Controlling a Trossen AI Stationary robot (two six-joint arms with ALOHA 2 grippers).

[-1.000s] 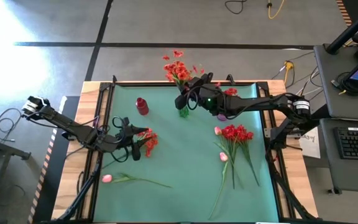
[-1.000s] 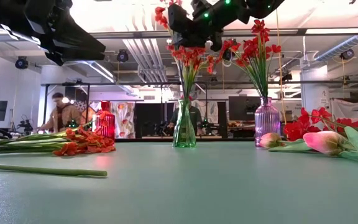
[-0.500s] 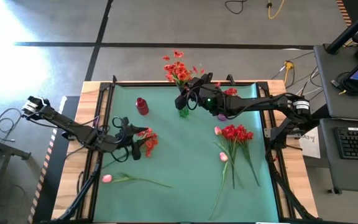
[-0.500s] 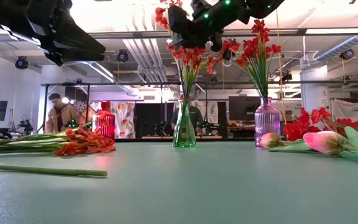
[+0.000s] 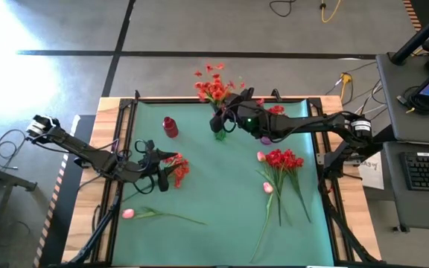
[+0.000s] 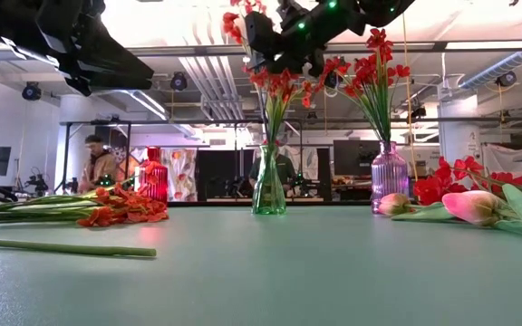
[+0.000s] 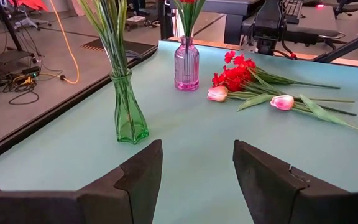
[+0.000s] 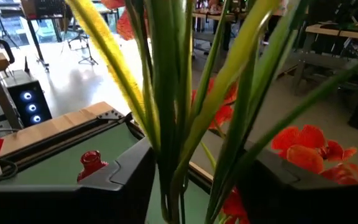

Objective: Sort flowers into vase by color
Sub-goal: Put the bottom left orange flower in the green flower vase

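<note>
Stems of the orange-red flowers [image 5: 213, 88] stand in the green vase [image 5: 220, 134], bracketed by the right tool [image 5: 226, 119] with fingers parted, gripping nothing firmly. Light, springy and top-heavy, they are best held low on the stalk. Left of the vase, the left tool [image 5: 162, 170] hovers half-open and empty beside an orange bunch [image 5: 178, 168] lying on the tabletop [image 5: 222, 216].

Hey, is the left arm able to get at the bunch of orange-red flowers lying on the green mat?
Probably yes. The left gripper hangs open right beside the orange-red flowers on the green mat, and nothing lies between them.
</note>
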